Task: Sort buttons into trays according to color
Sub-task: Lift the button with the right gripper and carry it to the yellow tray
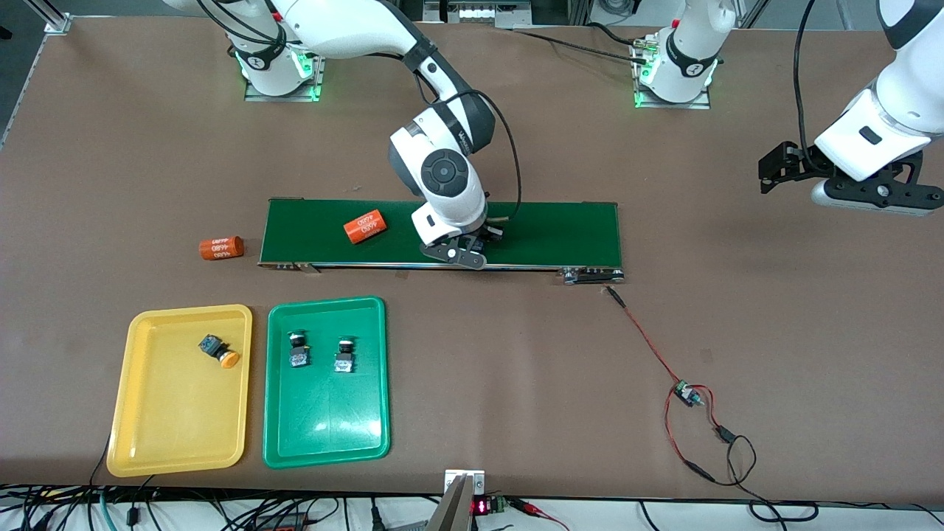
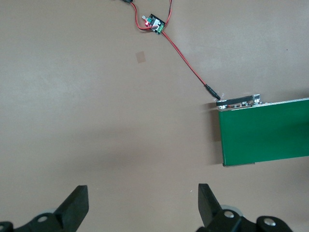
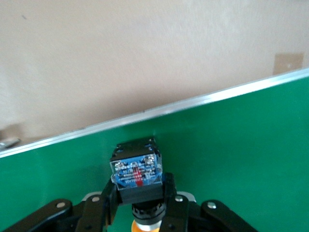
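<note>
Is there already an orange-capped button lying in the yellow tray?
Yes, the front view shows one orange-capped button lying on its side in the yellow tray.

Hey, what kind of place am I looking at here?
Probably a robotics lab test bench: two white arms bolted to a brown table, a small dark-green conveyor belt, and a loose red-wired circuit board.

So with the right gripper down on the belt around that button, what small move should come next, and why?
Probably a short lift straight up off the conveyor belt. The right gripper looks shut on the orange-capped button, and the yellow tray holds only one orange-capped mate. The left gripper waits open over bare table.
</note>
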### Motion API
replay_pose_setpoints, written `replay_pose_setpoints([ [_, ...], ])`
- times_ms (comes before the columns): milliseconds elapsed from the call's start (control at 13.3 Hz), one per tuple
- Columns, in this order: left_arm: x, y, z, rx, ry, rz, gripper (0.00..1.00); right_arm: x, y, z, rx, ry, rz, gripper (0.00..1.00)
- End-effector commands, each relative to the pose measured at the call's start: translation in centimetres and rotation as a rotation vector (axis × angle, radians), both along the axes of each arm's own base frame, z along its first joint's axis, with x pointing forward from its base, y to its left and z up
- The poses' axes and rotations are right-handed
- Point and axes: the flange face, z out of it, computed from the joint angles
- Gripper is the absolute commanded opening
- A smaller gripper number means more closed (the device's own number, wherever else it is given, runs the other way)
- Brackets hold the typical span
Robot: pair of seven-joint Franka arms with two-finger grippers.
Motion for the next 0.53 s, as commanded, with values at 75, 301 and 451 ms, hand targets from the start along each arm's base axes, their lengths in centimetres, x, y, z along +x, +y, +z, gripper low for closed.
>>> replay_pose_setpoints([
  [75, -0.3, -0.4, 0.9, -0.016, 0.000, -0.001, 1.00, 5.7, -4.6, 4.8, 0.029, -0.090, 0.002, 0.00],
  [301, -0.3, -0.5, 0.9, -0.016, 0.000, -0.004, 1.00, 11.0, -13.2, 6.7, 0.015, -0.082, 0.118, 0.00],
  [451, -0.3, -0.5, 0.9, -0.016, 0.000, -0.006, 1.00, 13.7, -20.0, 7.4, -0.011, -0.063, 0.298, 0.00],
])
